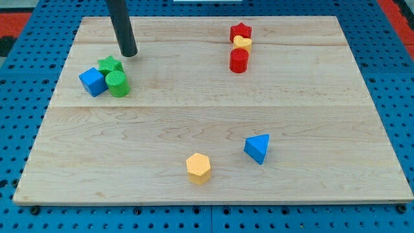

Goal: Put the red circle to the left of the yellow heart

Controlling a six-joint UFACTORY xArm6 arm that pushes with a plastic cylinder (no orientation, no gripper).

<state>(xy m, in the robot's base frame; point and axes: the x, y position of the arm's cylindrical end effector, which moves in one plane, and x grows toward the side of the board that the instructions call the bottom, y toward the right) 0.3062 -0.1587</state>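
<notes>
- Rod: a straight, round, dark grey to near-black cylinder, the only part of the arm in view; its upper length is cut off by the view's top edge.
- Surface: smooth and plain, with a faint paler sheen running lengthwise along one side; no markings, screws, seams or cables can be made out on it.
- Width: narrowing slightly along the visible length, down to the tip.
- My tip (129, 54): the rod's lower end, blunt and slightly rounded, of the same dark colour as the shaft.
</notes>
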